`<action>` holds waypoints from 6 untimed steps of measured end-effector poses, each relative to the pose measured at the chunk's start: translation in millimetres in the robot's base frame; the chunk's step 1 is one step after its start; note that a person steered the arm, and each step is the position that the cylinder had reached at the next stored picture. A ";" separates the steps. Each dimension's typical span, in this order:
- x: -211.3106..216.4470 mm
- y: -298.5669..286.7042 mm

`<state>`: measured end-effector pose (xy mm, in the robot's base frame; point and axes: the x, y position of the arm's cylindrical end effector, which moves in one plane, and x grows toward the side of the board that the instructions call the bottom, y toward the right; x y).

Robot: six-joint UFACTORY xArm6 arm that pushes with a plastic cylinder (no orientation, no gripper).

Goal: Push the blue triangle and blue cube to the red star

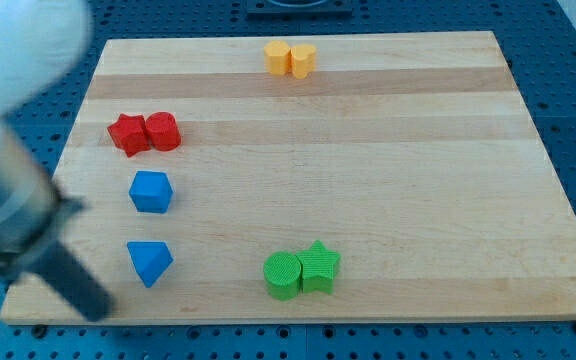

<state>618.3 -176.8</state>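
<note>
The red star (128, 134) lies near the board's left edge, touching a red round block (163, 131) on its right. The blue cube (151, 191) sits just below the red pair, apart from them. The blue triangle (149, 262) lies below the cube, near the view's bottom left. My arm is a blurred white and dark shape at the view's left. My tip (95, 308) rests near the board's bottom left corner, to the left of and slightly below the blue triangle, with a small gap between them.
Two yellow blocks (290, 59) touch each other at the top middle of the wooden board (388, 170). A green round block (282, 276) and a green star (320, 266) touch at the bottom middle.
</note>
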 end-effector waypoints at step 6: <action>-109.8 14.4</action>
<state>508.5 -162.4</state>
